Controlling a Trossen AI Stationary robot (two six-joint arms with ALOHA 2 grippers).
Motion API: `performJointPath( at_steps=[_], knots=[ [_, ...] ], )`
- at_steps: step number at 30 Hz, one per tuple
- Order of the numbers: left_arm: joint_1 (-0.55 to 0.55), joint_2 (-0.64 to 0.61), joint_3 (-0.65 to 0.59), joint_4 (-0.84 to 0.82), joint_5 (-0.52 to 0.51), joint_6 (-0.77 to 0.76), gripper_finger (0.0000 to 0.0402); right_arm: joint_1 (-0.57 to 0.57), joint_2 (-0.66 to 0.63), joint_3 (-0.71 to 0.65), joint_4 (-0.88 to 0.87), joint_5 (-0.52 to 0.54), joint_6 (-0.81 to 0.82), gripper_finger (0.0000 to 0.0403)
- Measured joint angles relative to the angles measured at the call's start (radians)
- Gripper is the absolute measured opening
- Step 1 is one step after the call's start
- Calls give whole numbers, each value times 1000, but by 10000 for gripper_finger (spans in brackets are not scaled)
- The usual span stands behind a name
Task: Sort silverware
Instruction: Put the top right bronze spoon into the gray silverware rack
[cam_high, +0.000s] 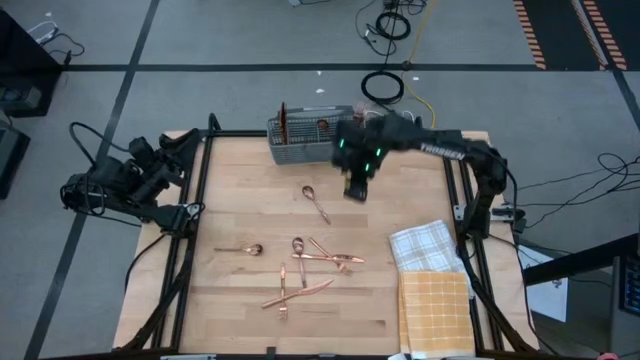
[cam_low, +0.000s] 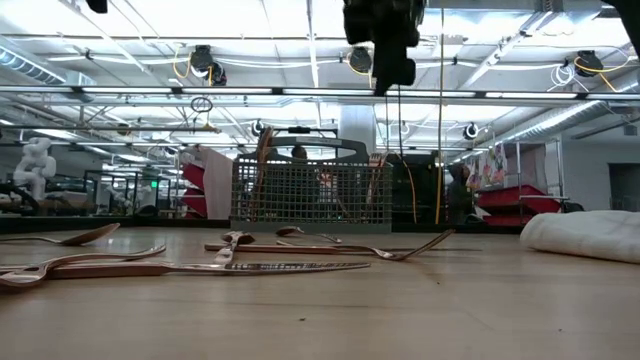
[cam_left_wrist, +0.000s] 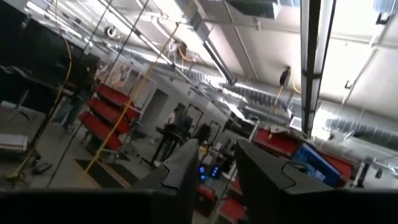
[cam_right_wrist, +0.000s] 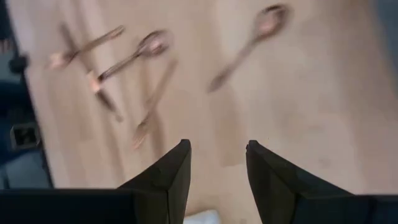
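Wooden table (cam_high: 420, 195): silverware (cam_high: 300, 262) scattered across near half, some pieces already upright in mesh caddy (cam_high: 300, 135) at far edge. Right gripper (cam_right_wrist: 217, 163) above table by caddy, fingers parted, empty. Left gripper (cam_left_wrist: 217, 163) parked off left edge, open, empty. Step judged: between picks; next, descent onto nearest spoon (cam_high: 317, 203).

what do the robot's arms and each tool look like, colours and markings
Both arms are dark, nearly black, with jointed links. The right arm carries pale lettering along its forearm and small green lights near the wrist; its tool ends in two flat, black, wedge-shaped fingers. The left arm looks bulkier, with dark cables bunched around it; its tool has the same black angular fingers.
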Motion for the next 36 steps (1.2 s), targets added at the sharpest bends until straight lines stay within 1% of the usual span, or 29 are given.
performJointPath(
  at_steps=[2,4,6,9,13,16,18,21,25,27,31,36],
  knots=[
    [0,0,0,-16,7,-33,114,73,0,-40,38,4,27,141],
    [-1,-2,0,-32,31,-70,114,144,0,-89,102,50,68,142],
    [-1,-7,0,-51,70,-108,114,203,0,-146,167,93,117,147],
    [-1,-20,0,-84,149,-180,114,272,0,-238,293,112,215,163],
    [-1,-32,1,-151,271,-286,114,338,1,-364,516,135,371,192],
    [-1,-32,1,-199,374,-368,114,370,1,-437,636,148,489,212],
    [-1,-32,1,-228,438,-416,114,393,3,-468,660,186,551,221],
    [-1,-32,1,-255,503,-455,114,422,3,-498,660,300,586,228],
    [0,-32,1,-265,524,-469,114,410,4,-518,658,499,603,231],
    [0,-32,1,-267,523,-470,114,368,4,-518,673,551,608,231],
    [0,-32,1,-285,519,-469,114,267,4,-518,729,551,601,231],
    [0,-32,1,-291,496,-469,114,177,4,-518,836,547,530,231]
  ],
)
